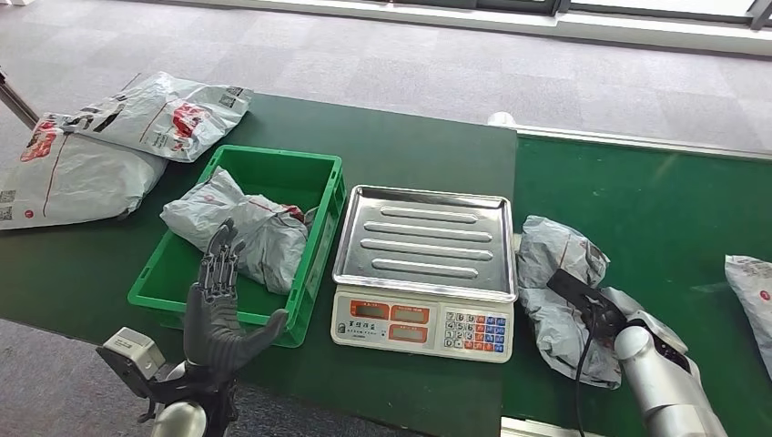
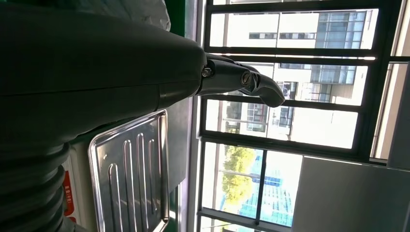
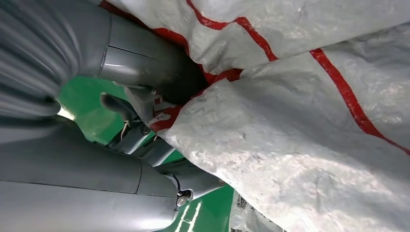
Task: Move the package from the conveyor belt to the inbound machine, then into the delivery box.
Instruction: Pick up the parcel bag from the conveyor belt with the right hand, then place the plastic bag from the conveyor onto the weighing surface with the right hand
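Grey package (image 1: 557, 289) lies on green conveyor belt (image 1: 655, 209), just right of scale (image 1: 423, 273). Right hand (image 1: 605, 314) on it, fingers (image 3: 145, 63) apparently closing around crumpled plastic; grip partly hidden. Left hand (image 1: 218, 305) raised before green crate (image 1: 273, 177), fingers spread, holding nothing.

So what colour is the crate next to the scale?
Green, clearest in the head view: the crate.

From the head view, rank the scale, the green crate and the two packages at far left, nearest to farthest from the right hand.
1. Scale, just left of the right hand.
2. Green crate, beyond the scale.
3. Two packages, table's far left end.
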You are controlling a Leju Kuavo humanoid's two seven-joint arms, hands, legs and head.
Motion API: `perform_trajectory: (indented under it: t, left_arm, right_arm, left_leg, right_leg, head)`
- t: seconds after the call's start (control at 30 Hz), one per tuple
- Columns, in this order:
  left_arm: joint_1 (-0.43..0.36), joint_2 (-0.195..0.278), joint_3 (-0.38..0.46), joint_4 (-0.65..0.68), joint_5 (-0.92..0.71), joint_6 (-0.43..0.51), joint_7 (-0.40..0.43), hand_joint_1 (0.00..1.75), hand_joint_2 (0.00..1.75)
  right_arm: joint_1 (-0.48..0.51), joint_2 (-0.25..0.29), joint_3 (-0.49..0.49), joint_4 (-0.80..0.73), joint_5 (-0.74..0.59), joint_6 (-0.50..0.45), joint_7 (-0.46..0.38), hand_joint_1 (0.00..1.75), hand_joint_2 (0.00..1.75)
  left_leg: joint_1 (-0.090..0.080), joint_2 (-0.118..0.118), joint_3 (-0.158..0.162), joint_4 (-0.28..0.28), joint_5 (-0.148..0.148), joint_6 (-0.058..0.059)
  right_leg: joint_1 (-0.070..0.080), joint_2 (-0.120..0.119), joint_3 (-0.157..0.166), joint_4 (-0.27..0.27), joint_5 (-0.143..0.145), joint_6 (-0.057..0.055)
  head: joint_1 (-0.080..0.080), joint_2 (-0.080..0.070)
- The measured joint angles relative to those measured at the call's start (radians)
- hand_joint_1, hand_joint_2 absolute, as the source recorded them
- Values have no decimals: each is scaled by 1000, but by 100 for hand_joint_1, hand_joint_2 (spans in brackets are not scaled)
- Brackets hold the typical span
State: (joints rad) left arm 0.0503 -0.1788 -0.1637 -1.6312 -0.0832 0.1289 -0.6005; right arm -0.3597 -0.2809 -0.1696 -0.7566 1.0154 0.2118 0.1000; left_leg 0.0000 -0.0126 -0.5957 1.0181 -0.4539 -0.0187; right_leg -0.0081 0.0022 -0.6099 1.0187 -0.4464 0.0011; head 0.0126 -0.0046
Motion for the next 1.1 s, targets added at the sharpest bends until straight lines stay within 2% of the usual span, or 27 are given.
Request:
perform_trajectory:
  t: [0.2,0.27,0.3,0.37,0.47,0.5,0.53,0.57,0.6,0.7,0.77,1.1]
  left_arm:
    - [1,0,0,0,-1,-7,1,0,175]
    - [6,0,0,-3,-2,-4,-3,0,175]
    - [15,0,1,-9,-2,0,-8,0,175]
    - [40,-1,2,-31,-2,7,-20,0,175]
    - [56,-4,4,-48,3,10,-31,0,175]
    - [56,-4,4,-48,6,12,-33,0,175]
    - [55,-5,4,-47,8,14,-34,0,175]
    - [55,-5,4,-47,11,17,-36,0,175]
    - [54,-5,4,-46,13,19,-37,0,175]
    - [50,-5,4,-45,16,23,-38,0,175]
    - [49,-5,4,-44,18,25,-39,0,175]
    - [46,-4,4,-35,23,29,-47,0,175]
  right_arm:
    - [0,-4,23,2,-17,-2,-11,175,175]
    - [4,-2,26,-4,-41,-45,-48,175,175]
    - [13,2,23,-22,-72,-104,-93,175,175]
    - [39,27,3,-107,-205,-339,-246,175,175]
    - [80,88,-54,-326,-532,-815,-565,175,175]
    - [93,110,-77,-402,-613,-936,-645,175,175]
    - [105,130,-98,-467,-658,-1013,-693,175,175]
    - [118,147,-116,-522,-679,-1039,-714,175,175]
    - [131,162,-131,-569,-686,-1027,-723,175,175]
    - [158,199,-172,-671,-697,-934,-768,175,175]
    - [165,221,-201,-721,-702,-919,-793,175,175]
    - [206,302,-262,-881,-680,-913,-802,175,175]
  left_leg:
    - [0,0,0,0,0,1]
    - [0,0,-1,0,0,1]
    - [0,0,-2,0,0,1]
    - [-1,0,-4,0,0,1]
    - [-1,-2,-3,0,0,0]
    - [-1,-4,-3,0,0,0]
    - [0,-6,-3,0,0,-1]
    - [0,-7,-2,-1,0,-2]
    - [1,-6,-2,-1,-1,-2]
    - [1,-3,-1,-1,-2,-3]
    - [1,-2,-1,-1,-2,-3]
    - [0,-2,0,-1,-2,-3]
  right_leg:
    - [0,0,1,0,0,0]
    - [0,-1,2,0,0,0]
    - [0,-1,2,0,0,0]
    - [-1,0,-1,1,0,0]
    - [-1,-2,-4,1,-1,0]
    - [0,-4,-3,1,-1,0]
    - [1,-6,-1,1,-2,-1]
    - [1,-6,0,1,-3,-2]
    - [1,-5,0,1,-3,-2]
    - [1,-2,-2,1,-3,-2]
    - [1,-2,-2,0,-3,-2]
    - [0,-1,-1,1,-3,-2]
  head:
    - [0,0]
    - [0,0]
    - [0,0]
    - [0,0]
    - [0,0]
    - [0,0]
    - [0,0]
    - [0,0]
    - [0,0]
    - [0,0]
    - [0,0]
    - [0,0]
